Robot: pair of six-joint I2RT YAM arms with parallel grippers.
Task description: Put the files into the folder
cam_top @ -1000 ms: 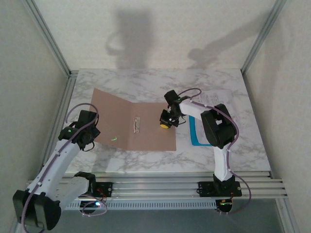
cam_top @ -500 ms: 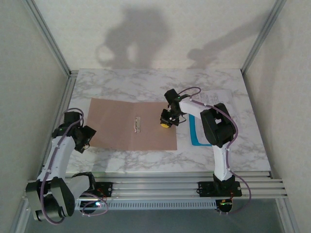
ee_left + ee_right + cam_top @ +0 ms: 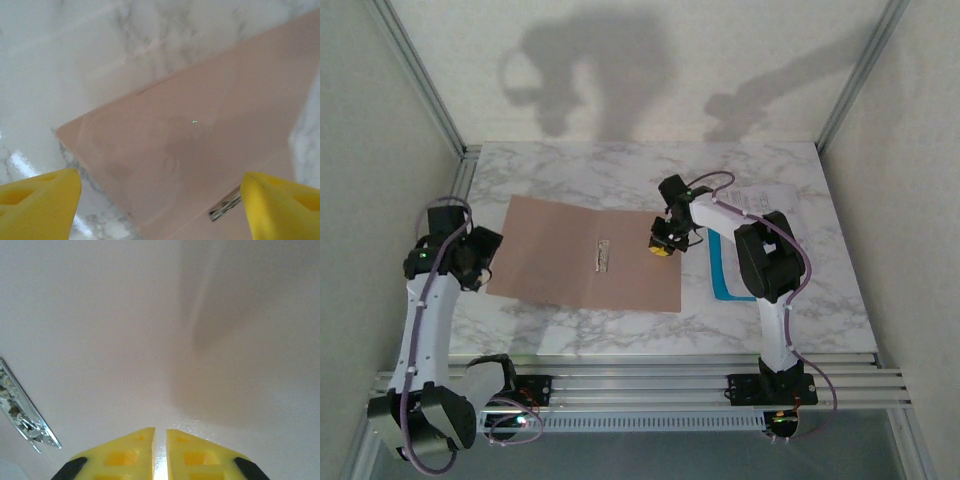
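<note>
The folder (image 3: 570, 262) lies opened out flat on the marble table (image 3: 620, 170), left of centre, both pinkish-brown leaves face up and a small metal fastener (image 3: 601, 255) sitting along its middle fold. The files (image 3: 780, 198) are well apart from it on the right side of the table, a white stack partly covered by the right arm, with the blue strip (image 3: 723, 283) showing along its near left edge.

The right gripper (image 3: 661, 250) is down on the folder's right leaf, near its far right corner. In the right wrist view its yellow fingers (image 3: 125, 452) are almost together, only a thin slit between them, with nothing caught there (whether the tips actually press the card I cannot tell).

The left gripper (image 3: 478, 258) hangs just beside the folder's left edge. In the left wrist view its fingers (image 3: 40, 200) stand wide apart and empty, the folder's corner below them
</note>
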